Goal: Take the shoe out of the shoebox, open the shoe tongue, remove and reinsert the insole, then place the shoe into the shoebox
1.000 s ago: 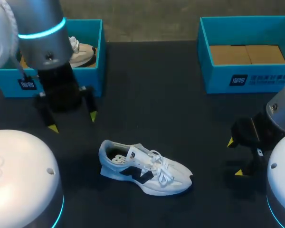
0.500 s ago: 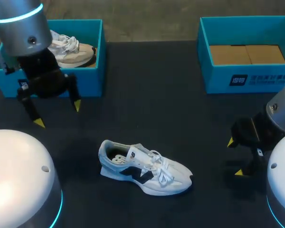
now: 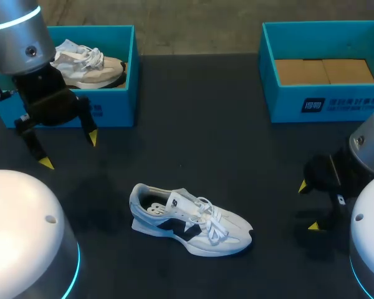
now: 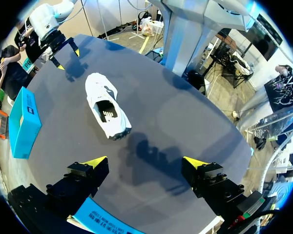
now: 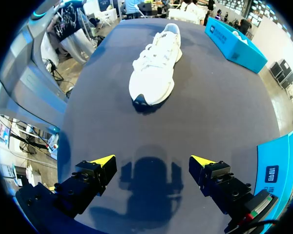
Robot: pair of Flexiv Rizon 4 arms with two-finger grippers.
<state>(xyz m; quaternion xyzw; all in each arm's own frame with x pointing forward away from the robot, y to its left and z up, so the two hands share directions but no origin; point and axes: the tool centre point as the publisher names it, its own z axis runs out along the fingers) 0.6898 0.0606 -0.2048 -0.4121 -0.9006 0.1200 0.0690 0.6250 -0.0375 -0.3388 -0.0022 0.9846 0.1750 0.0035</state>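
White shoe (image 3: 190, 219) upright on its sole on the table (image 3: 199, 124), between the two arms.
Left gripper (image 3: 68, 150) spread wide, nothing held, just in front of the left shoebox (image 3: 115, 106), which holds a beige shoe (image 3: 90, 65). Right gripper (image 3: 307, 206) also released, below the right shoebox (image 3: 336, 103).

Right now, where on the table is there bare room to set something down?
The widest bare patch of table lies between the left shoebox and the right shoebox, beyond the white shoe. Crowded: in front of the left shoebox, where the left jaws hang open.
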